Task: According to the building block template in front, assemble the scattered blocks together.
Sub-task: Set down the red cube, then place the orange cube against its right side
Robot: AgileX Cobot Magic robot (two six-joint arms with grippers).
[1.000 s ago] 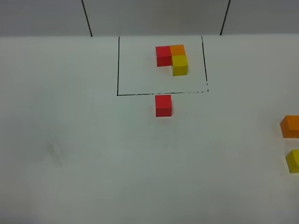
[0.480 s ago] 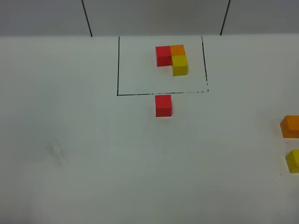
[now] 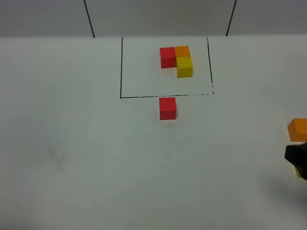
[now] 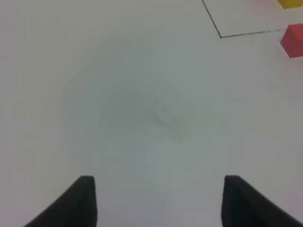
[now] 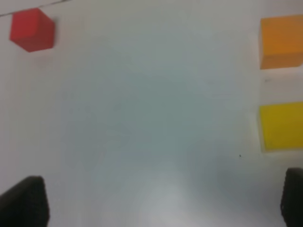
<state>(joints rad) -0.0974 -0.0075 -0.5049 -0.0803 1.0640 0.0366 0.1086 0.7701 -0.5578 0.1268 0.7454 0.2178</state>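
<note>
Spreading its two dark fingers (image 5: 23, 203) wide, the right pincer (image 5: 158, 201) hangs open over the white table (image 5: 151, 118) with nothing between its jaws. The loose yellow cube (image 5: 281, 125) lies just ahead of it, in line with one finger rather than with the gap, and does not touch that finger. The loose orange cube (image 5: 281, 41) sits farther ahead on the same side, near the yellow one but apart from it. The loose red cube (image 5: 32, 29) lies well ahead toward the other finger's side, far from both. From the high camera, this pincer shows only as a dark tip at the table's right edge, just beside the orange cube and covering most of the yellow one. The building block template (image 3: 176, 60), red joined to orange and yellow joined to orange, stands far beyond the pincer inside thin black lines (image 3: 121, 67), with the red cube just outside the near line. The left pincer (image 4: 161, 201) is open too, its fingers parted over bare table, holding nothing. The red cube and a corner of the black lines lie well ahead of it and off to one side.
</note>
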